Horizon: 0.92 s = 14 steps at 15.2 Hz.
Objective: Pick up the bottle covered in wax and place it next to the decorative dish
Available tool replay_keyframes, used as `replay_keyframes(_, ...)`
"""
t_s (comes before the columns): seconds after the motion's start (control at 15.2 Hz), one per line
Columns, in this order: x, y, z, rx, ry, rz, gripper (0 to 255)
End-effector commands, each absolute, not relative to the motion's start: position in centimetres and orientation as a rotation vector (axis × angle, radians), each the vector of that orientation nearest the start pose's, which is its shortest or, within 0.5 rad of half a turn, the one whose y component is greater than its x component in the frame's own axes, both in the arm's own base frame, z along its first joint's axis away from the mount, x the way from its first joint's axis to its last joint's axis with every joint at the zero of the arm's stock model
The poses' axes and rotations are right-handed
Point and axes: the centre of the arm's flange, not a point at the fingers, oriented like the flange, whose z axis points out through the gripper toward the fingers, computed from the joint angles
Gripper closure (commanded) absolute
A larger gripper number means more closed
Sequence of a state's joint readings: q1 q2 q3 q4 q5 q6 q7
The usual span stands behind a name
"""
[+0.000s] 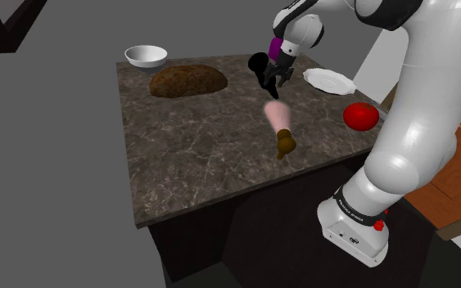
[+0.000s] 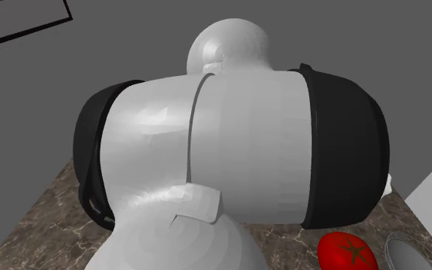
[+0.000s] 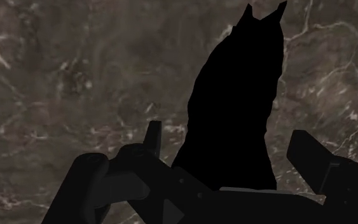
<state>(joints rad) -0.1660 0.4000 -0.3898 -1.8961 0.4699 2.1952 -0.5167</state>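
Your hand (image 1: 276, 78) hangs with fingers apart by the surface's (image 1: 196, 155) far edge. The bottle (image 1: 282, 131) is at your gripper, by the far edge. It's likely light, wax-slick and breakable, so grip its black body crosswise.

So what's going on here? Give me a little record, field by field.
Table: dark, marbled
Bottle: black, at the gripper, toward the far edge
Dish: white, beyond the tomato
Gripper: open, above the table, at the bottle
Also: white bowl, brown loaf
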Motion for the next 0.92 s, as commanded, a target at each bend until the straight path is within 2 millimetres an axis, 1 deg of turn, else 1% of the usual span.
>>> replay_keyframes(0.0, 54.30, -30.19, 29.58, -2.888, 0.443, -0.099, 0)
replay_keyframes(0.46, 54.30, -30.19, 29.59, -2.888, 0.443, -0.099, 0)
replay_keyframes(0.53, 54.30, -30.19, 29.59, -2.888, 0.443, -0.099, 255)
replay_keyframes(0.86, 54.30, -30.19, 29.58, -2.888, 0.443, -0.099, 255)
